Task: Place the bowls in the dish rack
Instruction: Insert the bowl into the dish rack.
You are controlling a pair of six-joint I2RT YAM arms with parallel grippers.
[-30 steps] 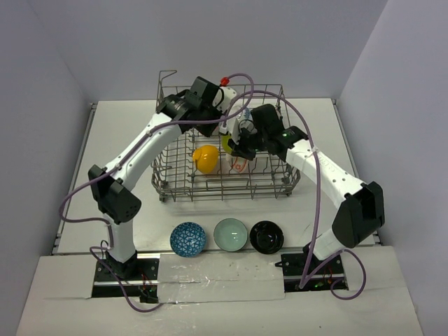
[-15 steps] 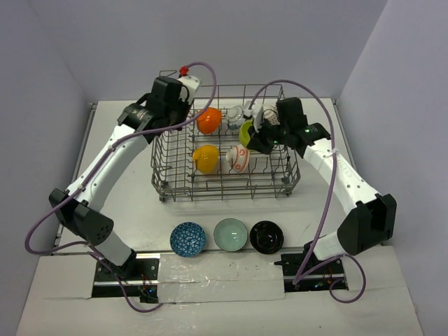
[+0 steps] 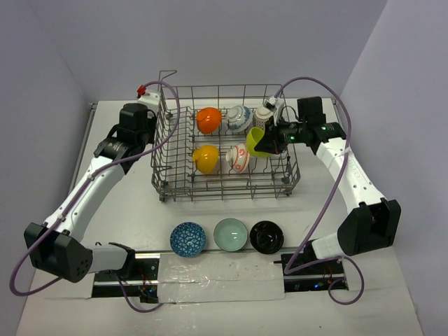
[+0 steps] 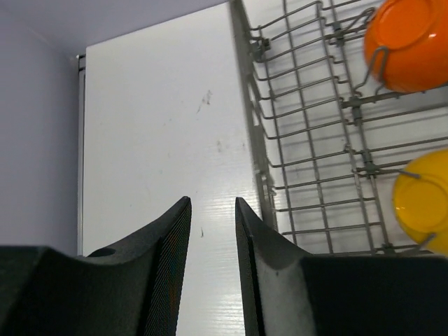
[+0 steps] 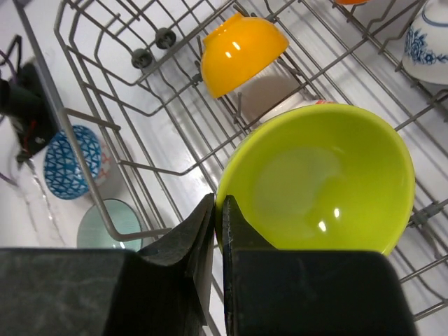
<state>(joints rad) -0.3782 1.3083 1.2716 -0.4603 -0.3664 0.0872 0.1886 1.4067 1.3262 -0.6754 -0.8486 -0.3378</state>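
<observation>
While the lime bowl (image 5: 322,175), likely slick and light, is rim-pinched by the right gripper (image 5: 218,208), the left gripper (image 4: 212,208) is seen narrow, empty.

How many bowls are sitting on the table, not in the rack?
3, in a row in front of the dish rack: blue-patterned bowl on the left, pale teal bowl in the middle, black bowl on the right. None looks hidden.
</observation>
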